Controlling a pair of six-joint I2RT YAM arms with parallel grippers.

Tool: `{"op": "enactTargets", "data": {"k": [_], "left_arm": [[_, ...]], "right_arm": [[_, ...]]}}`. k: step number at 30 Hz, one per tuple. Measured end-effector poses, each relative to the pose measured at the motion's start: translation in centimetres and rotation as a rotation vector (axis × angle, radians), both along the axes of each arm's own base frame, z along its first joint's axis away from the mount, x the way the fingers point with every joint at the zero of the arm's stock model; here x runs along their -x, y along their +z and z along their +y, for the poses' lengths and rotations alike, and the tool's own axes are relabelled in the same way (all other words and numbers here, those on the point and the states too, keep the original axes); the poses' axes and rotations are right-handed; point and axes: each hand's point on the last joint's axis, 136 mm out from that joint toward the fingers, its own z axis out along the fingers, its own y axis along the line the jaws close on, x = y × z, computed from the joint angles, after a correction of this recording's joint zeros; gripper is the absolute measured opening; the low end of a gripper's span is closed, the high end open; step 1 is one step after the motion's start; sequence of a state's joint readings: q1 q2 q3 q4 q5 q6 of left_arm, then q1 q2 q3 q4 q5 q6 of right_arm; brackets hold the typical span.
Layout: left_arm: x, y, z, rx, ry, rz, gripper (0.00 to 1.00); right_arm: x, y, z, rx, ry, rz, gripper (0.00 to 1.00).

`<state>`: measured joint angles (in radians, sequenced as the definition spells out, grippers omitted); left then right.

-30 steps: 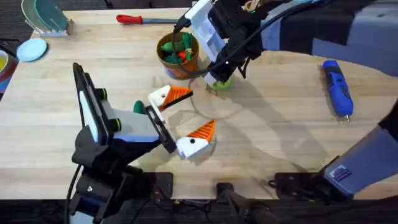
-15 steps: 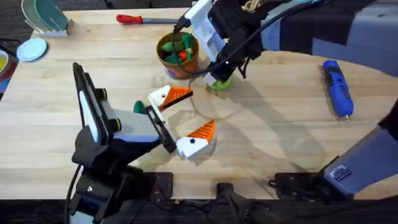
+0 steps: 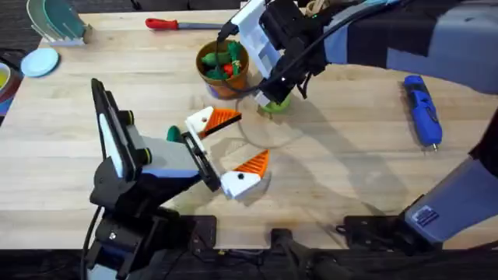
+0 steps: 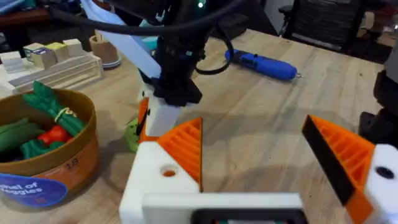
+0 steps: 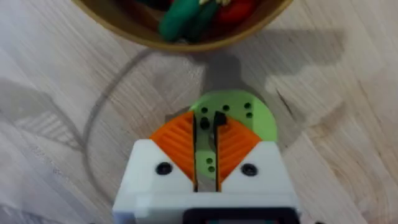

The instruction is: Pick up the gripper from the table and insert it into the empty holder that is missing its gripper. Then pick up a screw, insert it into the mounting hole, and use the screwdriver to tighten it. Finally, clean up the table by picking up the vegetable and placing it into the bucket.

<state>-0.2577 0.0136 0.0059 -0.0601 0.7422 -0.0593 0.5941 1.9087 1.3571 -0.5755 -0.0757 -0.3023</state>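
While the right gripper [image 5: 205,146] sits low over the flat round green disc [image 5: 249,118], its white blocks with orange ribbed pads [image 5: 177,140] are pinched to a narrow slit, with a small dark piece between the tips (can't tell what it is). Disc is perforated with small holes and lies on the light wood-grain table [image 3: 350,155], just beside the bucket [image 3: 224,68]. Bucket is round, orange-brown, smooth-walled, loaded with green and red toy vegetables [image 3: 220,58].

Left gripper [image 3: 229,152] rests over mid-table, spread wide, nothing between the fingers. Both its white angular finger blocks carry orange ribbed wedges [image 4: 186,146], each block with a round mounting hole on its face.

Screwdriver [image 3: 422,109] (chunky blue, pen-like, dark band) lies flat on the right side of the table, well apart from both grippers. Slim red-handled tool [image 3: 175,24] with a steel shaft lies along the far edge, left of the bucket. Pale blue round disc [image 3: 40,62] sits at the far left corner beside a small rack holding teal plates [image 3: 58,22]
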Motion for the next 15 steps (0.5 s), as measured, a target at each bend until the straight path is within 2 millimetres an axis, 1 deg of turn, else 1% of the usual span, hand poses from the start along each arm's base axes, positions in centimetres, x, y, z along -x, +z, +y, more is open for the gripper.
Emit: {"op": "enactTargets", "data": {"k": [4,6,8,15], "left_arm": [[0.0,0.0,0.0,0.0,0.0,0.0,0.993],[0.0,0.0,0.0,0.0,0.0,0.0,0.993],[0.0,0.0,0.0,0.0,0.0,0.0,0.993],[0.0,0.0,0.0,0.0,0.0,0.0,0.993]], "right_arm": [[-0.06,0.02,0.02,-0.001,0.0,-0.003,0.134],[-0.07,0.03,0.03,-0.001,0.0,-0.003,0.061],[-0.16,0.06,0.09,-0.003,0.0,-0.006,0.013],[-0.2,0.06,0.12,-0.003,0.0,-0.006,0.007]]}}
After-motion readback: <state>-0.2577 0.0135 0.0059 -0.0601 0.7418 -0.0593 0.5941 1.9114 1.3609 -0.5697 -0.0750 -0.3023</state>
